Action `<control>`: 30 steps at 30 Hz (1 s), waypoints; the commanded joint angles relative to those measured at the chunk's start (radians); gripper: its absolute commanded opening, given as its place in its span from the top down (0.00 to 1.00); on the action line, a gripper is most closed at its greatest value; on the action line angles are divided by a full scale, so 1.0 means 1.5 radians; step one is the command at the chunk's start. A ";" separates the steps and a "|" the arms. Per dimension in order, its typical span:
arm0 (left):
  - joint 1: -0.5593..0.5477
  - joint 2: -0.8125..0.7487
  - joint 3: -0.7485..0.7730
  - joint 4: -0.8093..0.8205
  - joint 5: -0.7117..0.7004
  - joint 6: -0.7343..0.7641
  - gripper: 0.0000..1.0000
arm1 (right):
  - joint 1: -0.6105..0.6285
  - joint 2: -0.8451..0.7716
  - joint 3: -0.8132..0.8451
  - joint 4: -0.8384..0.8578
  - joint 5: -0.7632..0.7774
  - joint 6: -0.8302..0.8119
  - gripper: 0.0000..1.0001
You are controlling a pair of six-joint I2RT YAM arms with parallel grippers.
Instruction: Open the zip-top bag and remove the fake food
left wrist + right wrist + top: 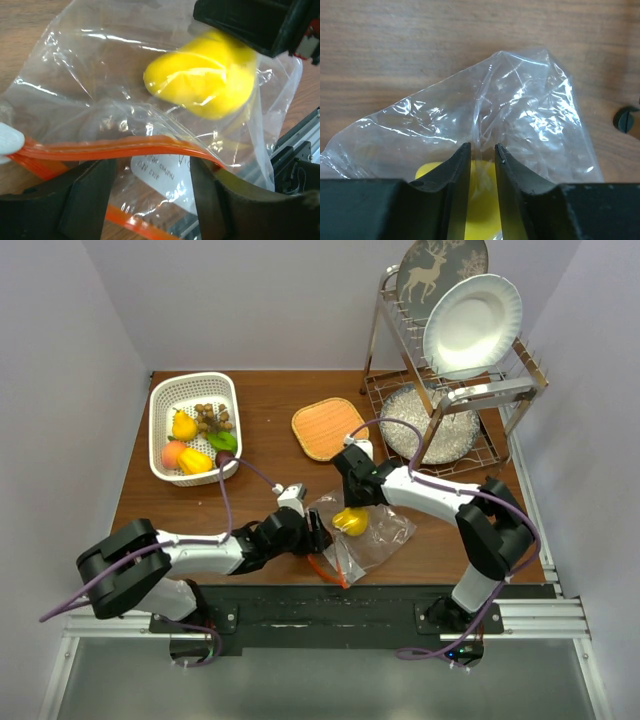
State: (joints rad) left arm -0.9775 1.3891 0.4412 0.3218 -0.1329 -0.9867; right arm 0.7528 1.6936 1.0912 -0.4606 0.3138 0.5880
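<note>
Arms [215,550] [440,495] low — both at zip-top bag [385,535]

The top camera looked down from high behind on the whole table [270,390]. Both wrist cameras were very near the zip-top bag [385,536], facing it from opposite sides; all three views shared its yellow fruit [350,521].

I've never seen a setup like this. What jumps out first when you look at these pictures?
The bright yellow fake fruit inside the clear zip-top bag, lying midway along the near edge of the table. Next, the white basket of colourful fake food at the far left, and the white plate standing in the rack at the far right.
</note>
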 commanded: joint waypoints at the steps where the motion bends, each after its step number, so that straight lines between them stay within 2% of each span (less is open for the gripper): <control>1: -0.007 0.035 0.038 0.064 -0.002 0.032 0.32 | 0.007 -0.042 -0.022 0.016 -0.015 0.028 0.72; 9: -0.042 0.077 0.055 0.102 -0.028 0.073 0.18 | 0.021 -0.055 -0.058 0.024 -0.016 0.040 0.73; 16: -0.069 0.115 0.086 0.102 -0.049 0.110 0.12 | 0.040 -0.061 -0.074 0.022 -0.007 0.053 0.81; 24: -0.094 0.108 0.085 0.132 -0.064 0.108 0.07 | 0.041 -0.085 -0.109 0.025 0.005 0.065 0.83; 26: -0.099 0.105 0.095 0.127 -0.075 0.113 0.07 | 0.041 -0.099 -0.114 0.018 0.015 0.065 0.82; 29: -0.105 0.115 0.111 0.114 -0.086 0.121 0.05 | 0.041 -0.120 -0.106 -0.010 0.027 0.060 0.75; 30: -0.106 0.119 0.115 0.111 -0.086 0.121 0.05 | 0.041 -0.124 -0.103 -0.017 0.039 0.058 0.68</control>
State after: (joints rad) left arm -1.1275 1.5635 0.5560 0.4534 -0.2005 -0.8429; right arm 0.8070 1.5654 0.9253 -0.4484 0.3096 0.6632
